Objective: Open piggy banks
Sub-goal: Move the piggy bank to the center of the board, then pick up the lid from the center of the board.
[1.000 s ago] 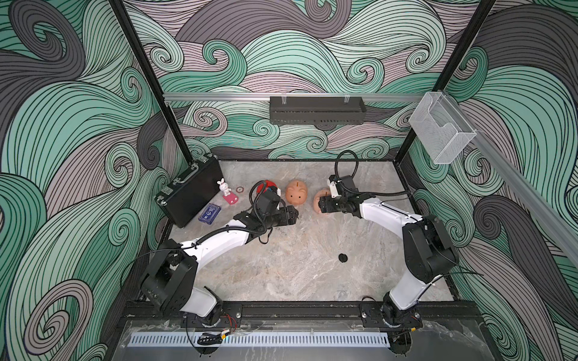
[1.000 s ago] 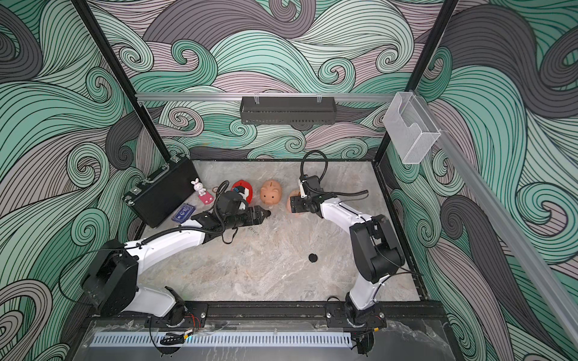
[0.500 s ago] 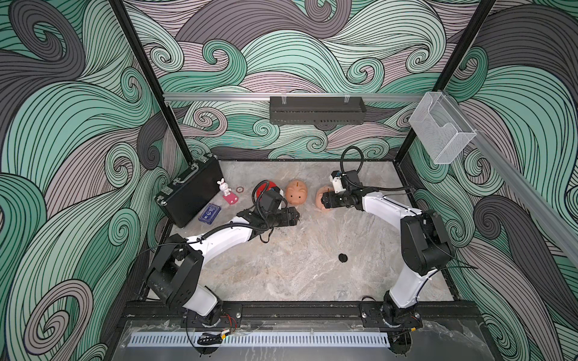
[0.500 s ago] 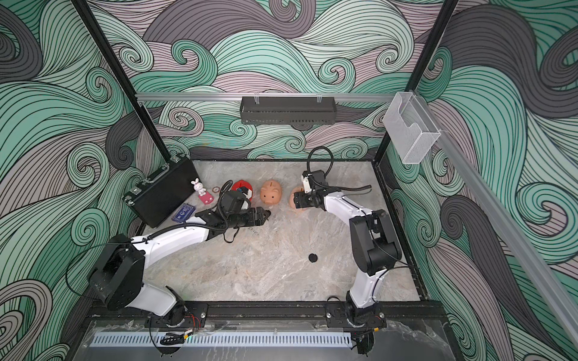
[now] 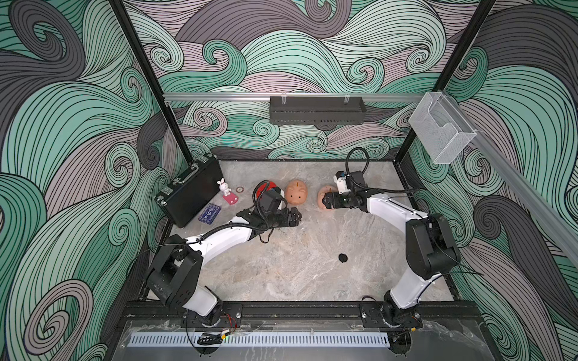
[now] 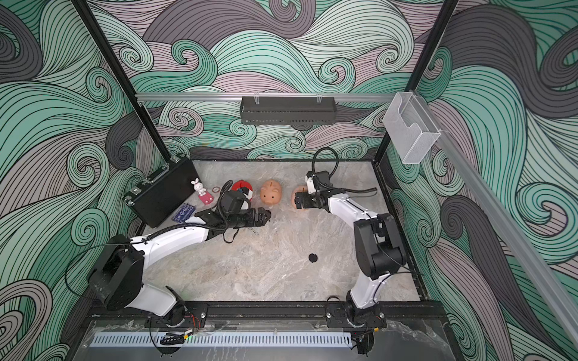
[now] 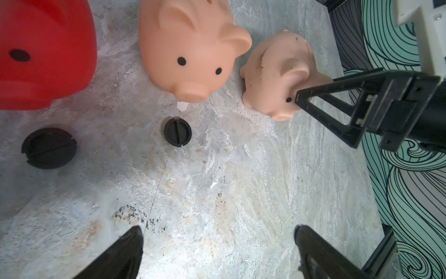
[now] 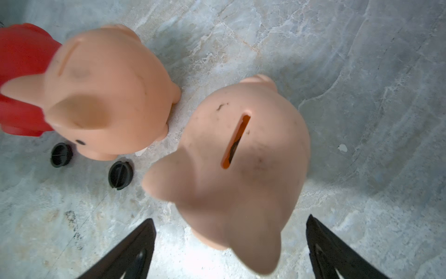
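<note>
Red piggy bank (image 5: 268,187): upper middle of the frame in both top views, largely hidden behind the left arm's wrist.
Middle peach piggy bank (image 5: 296,193): upright, just right of the red one, snout toward the lower edge of the frame.
Right peach piggy bank (image 5: 325,195): upright on the table (image 5: 312,275), coin slot up, right of the middle pig.
Left gripper (image 5: 297,216): jaws spread wide, holding nothing, just below the middle pig.
Right gripper (image 5: 325,200): jaws spread wide on either side of the right peach pig; no contact is visible in the right wrist view.
Black plugs: two lie loose by the pigs, one (image 7: 177,132) below the middle pig's snout, one (image 7: 49,148) below the red pig.
Third plug (image 5: 342,258): alone, lower right of table centre.
Rabbit figurine (image 5: 225,190): left of the red pig, beside the black case (image 5: 190,193).
</note>
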{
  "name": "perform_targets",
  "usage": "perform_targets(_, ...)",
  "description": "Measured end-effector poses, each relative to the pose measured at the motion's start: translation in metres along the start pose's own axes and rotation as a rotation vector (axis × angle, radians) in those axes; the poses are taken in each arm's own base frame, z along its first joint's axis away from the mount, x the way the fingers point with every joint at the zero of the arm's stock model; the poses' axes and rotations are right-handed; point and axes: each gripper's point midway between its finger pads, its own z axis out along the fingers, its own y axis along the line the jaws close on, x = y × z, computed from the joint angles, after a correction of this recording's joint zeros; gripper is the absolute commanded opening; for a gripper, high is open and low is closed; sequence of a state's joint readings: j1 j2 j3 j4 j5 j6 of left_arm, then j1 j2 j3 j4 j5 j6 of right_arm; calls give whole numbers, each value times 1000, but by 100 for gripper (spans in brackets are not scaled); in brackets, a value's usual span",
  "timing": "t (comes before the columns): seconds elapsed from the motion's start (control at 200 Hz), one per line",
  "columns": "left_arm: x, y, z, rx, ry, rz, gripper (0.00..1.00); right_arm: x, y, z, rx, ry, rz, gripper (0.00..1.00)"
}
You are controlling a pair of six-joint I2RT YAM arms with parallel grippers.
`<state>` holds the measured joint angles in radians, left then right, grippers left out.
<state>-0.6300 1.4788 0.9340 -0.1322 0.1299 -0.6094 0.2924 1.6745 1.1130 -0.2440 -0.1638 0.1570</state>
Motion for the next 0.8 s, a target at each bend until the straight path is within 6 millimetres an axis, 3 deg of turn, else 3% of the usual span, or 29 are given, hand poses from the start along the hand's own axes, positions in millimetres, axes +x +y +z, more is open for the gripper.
perform_targets(0.165,12,-13,-18,49,-5,25,96,12,5,-44,18,-85,83,86)
perform_targets(0.295,40,-21,-20,81,27,54,92,50,10,-66,43,-65,126,80)
perform_targets(0.43,80,-24,-10,94,99,69,90,108,13,-79,69,39,155,71)
perform_targets(0.555,104,-36,2,122,139,84,89,157,17,-94,95,132,180,63)
perform_targets(0.67,124,-50,18,151,169,107,89,182,21,-107,107,176,195,54)
perform_targets(0.801,144,-61,35,166,204,131,88,196,22,-113,127,214,213,44)
